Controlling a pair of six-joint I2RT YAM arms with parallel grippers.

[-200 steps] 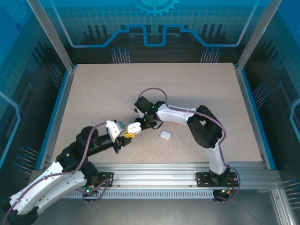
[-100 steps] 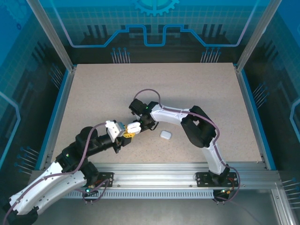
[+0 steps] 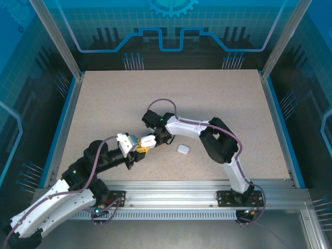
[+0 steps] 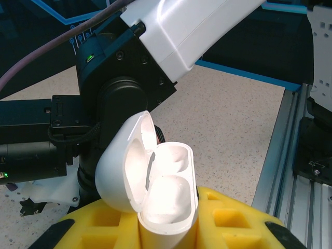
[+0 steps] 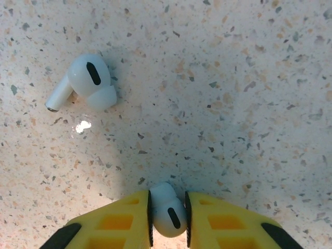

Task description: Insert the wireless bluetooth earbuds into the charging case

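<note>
Containers. The open case (image 4: 165,205) is clamped upright in the left claw (image 4: 166,224), a yellow finger (image 4: 101,228) on each side of its body. Its lid (image 4: 120,168) is hinged back to the left. The two wells show bare white interior. A second case (image 3: 183,149), closed, lies flat on the table (image 3: 207,98) to the right of the open case and well apart from it. Its contents cannot be told.

Task items. The right claw (image 5: 168,205) is closed on one earbud (image 5: 169,212), which is pinched by the head between the two yellow fingers. It is white and glossy with a dark oval vent, and it sits low over the table surface. In the overhead view the right claw (image 3: 162,136) sits just to the right of the open case (image 3: 148,140). A loose earbud (image 5: 85,83) lies on its side on the table. It is also white with a dark oval vent, and its stem points down-left in the right wrist view. It is apart from the held one. Its position relative to the open case cannot be read.
</note>
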